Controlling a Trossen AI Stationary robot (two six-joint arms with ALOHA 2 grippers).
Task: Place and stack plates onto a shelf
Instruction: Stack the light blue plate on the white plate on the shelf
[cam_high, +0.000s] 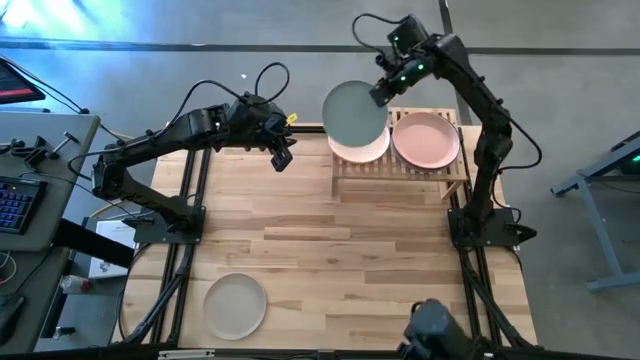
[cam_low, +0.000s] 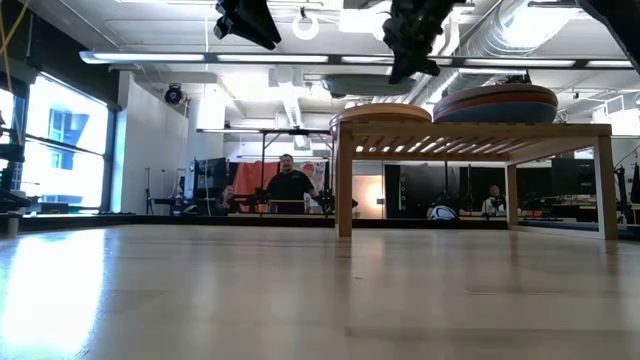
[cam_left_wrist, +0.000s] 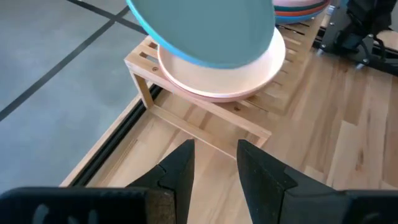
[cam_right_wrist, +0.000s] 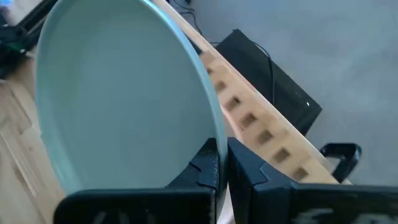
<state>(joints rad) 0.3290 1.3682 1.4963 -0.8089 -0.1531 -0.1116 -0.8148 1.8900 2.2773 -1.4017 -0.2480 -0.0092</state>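
Observation:
The bamboo shelf (cam_high: 400, 172) stands at the table's far right. On its left half lies a pale cream-pink plate (cam_high: 362, 150). Its right half bears a stack topped by a pink plate (cam_high: 427, 140). My right gripper (cam_high: 384, 92) is shut on a pale blue-green plate (cam_high: 354, 112), which hangs over the cream-pink one (cam_left_wrist: 224, 74). Left of the shelf and raised above the table, my left gripper (cam_left_wrist: 214, 168) is open with nothing between its fingers. A pale grey plate (cam_high: 236, 305) lies flat on the table at the near left. My right gripper pinches the blue-green plate's rim (cam_right_wrist: 214, 134) between its two fingers, one on the plate's upper face and one on its underside. The fingers slant down onto the plate's far right edge. The plate is lifted clear and tilted above the shelf's left plate.
Bare wooden tabletop (cam_high: 330, 250) lies between the shelf and the near-left plate. The two arm bases stand at the table's left (cam_high: 165, 225) and right (cam_high: 485, 225) edges. People (cam_low: 290, 185) are in the room behind the table.

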